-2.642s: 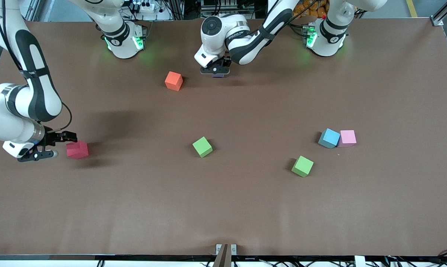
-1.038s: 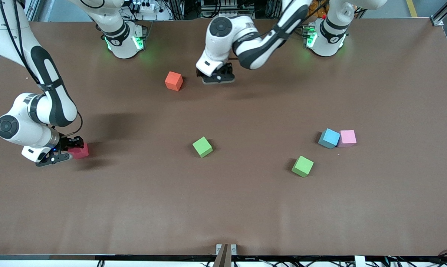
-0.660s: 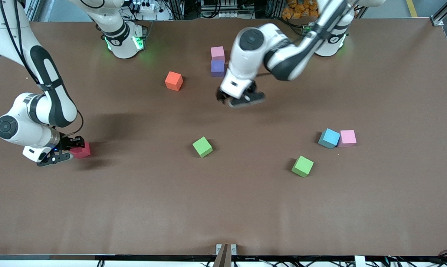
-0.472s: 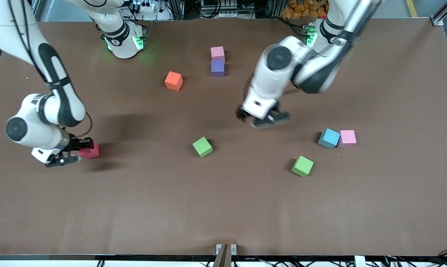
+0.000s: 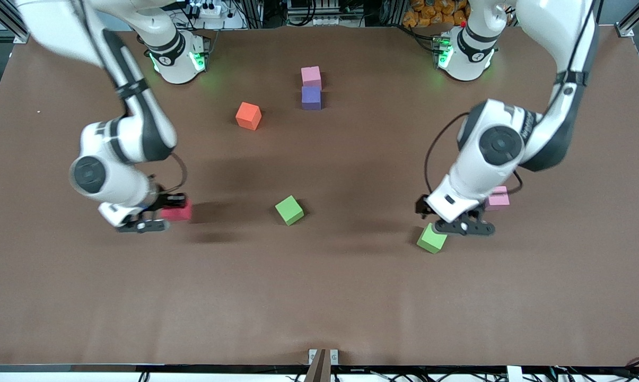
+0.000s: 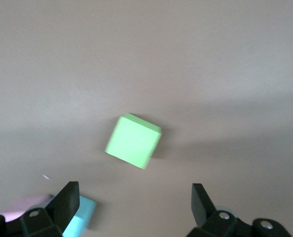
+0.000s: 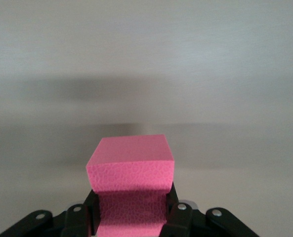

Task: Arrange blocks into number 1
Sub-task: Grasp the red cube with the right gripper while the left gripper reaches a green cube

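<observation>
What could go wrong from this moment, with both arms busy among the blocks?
The right tool grips the red block low on its sides, so it could slip or twist on the way. The open left tool hangs over a green block that sits turned against its fingers; closing may catch corners. The light blue block lies close and could get bumped.

No readable text, labels, brand marks or numbers anywhere in the front or wrist views. The blocks' visible faces are plain, and the table (image 5: 319, 297) carries no markings or signs. Dark lettering-like marks on the left arm's wrist link are too small to read.
</observation>
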Tool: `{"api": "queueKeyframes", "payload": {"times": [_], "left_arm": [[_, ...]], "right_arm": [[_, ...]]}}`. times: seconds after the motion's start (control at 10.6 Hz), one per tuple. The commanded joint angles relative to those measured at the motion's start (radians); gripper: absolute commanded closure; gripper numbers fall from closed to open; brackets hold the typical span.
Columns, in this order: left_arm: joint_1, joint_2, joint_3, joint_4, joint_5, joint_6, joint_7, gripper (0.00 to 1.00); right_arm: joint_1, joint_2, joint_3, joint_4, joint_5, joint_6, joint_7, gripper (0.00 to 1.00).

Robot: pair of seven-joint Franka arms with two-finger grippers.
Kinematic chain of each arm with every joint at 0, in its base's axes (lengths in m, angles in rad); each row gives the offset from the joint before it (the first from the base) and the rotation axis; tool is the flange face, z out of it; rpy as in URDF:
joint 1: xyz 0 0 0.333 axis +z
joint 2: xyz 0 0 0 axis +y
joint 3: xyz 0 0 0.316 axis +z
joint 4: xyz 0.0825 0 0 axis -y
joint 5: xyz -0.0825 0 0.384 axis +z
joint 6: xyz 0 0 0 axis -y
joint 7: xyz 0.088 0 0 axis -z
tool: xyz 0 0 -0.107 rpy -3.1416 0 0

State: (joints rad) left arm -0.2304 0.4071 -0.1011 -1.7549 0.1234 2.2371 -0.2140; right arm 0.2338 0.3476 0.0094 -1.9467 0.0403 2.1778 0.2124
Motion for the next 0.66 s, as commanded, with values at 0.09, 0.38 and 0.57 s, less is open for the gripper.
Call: {"api": "queueKeyframes", "payload": {"times": [0.09, 0.38, 0.57], "left_arm": [[-0.027, 0.097, 0.053, 0.028, -0.027, 0.085, 0.172, 0.00], [-0.063, 0.142, 0.078, 0.029, -0.025, 0.108, 0.228, 0.00], [-0.063, 0.163, 0.095, 0.028, -0.031, 0.116, 0.351, 0.00]], "right_arm": [[0.216, -0.028, 0.014, -0.014, 0.015, -0.009, 0.313, 1.00], [0.425, -0.021, 0.020, -0.014, 0.015, 0.000, 0.566, 1.00], [0.542, -0.015, 0.020, -0.029, 0.054, 0.048, 0.677, 1.00]]}}
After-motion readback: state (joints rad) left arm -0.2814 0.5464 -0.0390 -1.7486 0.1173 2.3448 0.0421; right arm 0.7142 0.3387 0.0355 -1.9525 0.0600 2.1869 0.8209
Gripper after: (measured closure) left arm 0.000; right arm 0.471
